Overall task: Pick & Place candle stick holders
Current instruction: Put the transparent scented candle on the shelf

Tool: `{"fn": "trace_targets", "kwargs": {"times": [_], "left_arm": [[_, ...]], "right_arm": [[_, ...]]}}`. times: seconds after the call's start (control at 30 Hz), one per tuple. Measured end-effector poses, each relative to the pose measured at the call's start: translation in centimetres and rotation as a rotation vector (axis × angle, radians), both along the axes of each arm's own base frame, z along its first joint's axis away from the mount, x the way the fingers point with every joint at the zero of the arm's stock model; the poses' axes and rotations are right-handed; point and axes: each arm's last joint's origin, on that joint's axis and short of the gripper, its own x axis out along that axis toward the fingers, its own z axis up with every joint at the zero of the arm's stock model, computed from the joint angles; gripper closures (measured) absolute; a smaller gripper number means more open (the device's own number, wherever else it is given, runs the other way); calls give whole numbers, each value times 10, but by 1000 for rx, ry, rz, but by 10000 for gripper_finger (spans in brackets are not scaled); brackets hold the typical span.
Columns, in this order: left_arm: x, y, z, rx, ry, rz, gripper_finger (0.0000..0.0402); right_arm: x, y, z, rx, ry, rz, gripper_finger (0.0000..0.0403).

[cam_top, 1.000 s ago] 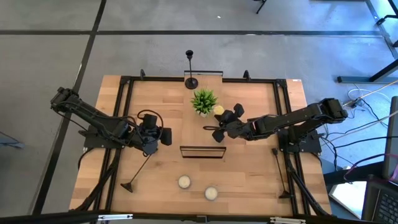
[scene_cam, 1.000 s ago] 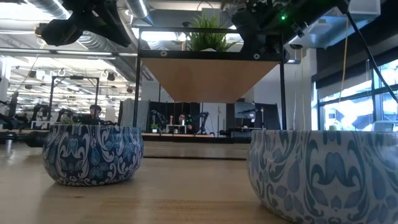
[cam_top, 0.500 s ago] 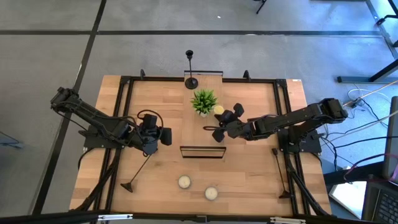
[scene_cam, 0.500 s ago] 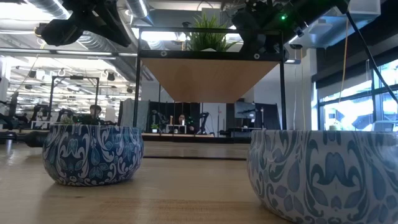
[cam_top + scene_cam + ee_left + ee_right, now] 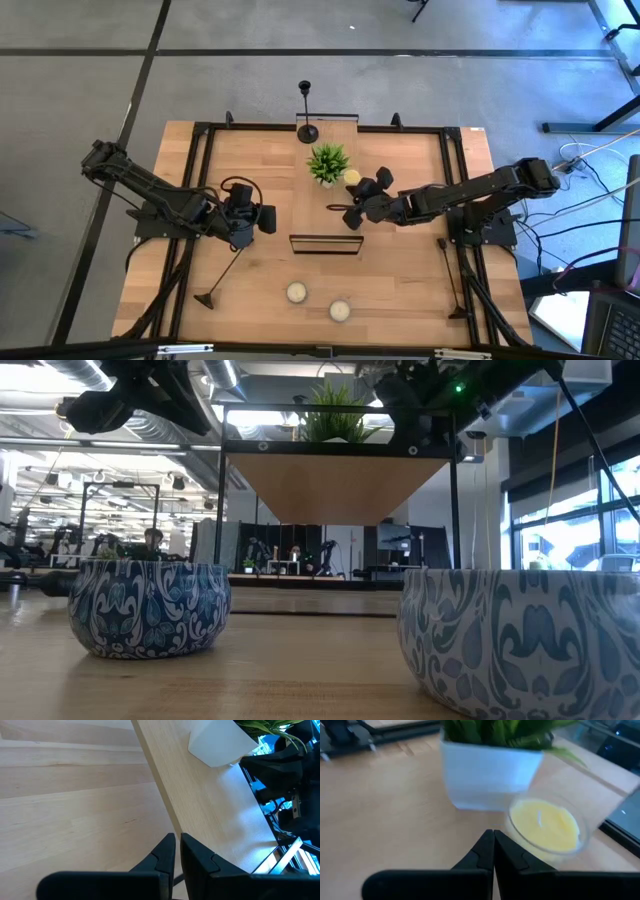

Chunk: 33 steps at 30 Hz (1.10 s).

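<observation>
My left gripper (image 5: 266, 218) is left of the table's middle, shut and empty, above a black candle stick holder (image 5: 225, 272). The holder's rod slants toward the near left, ending at its round base (image 5: 208, 297). A second holder (image 5: 305, 110) stands on its base (image 5: 308, 133) at the far edge. My right gripper (image 5: 345, 207) is shut and empty. It is just near of the green potted plant (image 5: 328, 162) and the yellow candle (image 5: 545, 826). A thin dark rod (image 5: 450, 280) lies by the right edge; I cannot tell if it is the third holder. My left gripper is above the holder's thin rod (image 5: 174, 879), at the end away from the base. In the high view the gripper body hides that end. The fingers slant down toward the table's right. The holder lies flat on the table.
A small black-framed wooden shelf (image 5: 325, 243) stands at the table's middle. Two white candles in blue patterned tins (image 5: 296, 292) (image 5: 340, 310) sit near the front edge and fill the low view (image 5: 150, 605). A black frame (image 5: 205, 130) rims the table.
</observation>
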Motion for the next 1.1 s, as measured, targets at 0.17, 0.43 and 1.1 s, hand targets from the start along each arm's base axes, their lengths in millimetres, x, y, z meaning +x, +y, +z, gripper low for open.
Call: {"fn": "trace_targets", "kwargs": {"times": [0.17, 0.43, 1.1], "left_arm": [[0, 0, 0, 0, 0, 0, 380], [0, 0, 0, 0, -1, 0, 380], [0, 0, 1, 14, -16, 13, 380]], "right_arm": [[-1, 0, 1, 1, -4, -7, 397], [-2, -1, 2, -19, -1, -29, 397], [-40, 8, 43, 90, -95, 35, 397]]}}
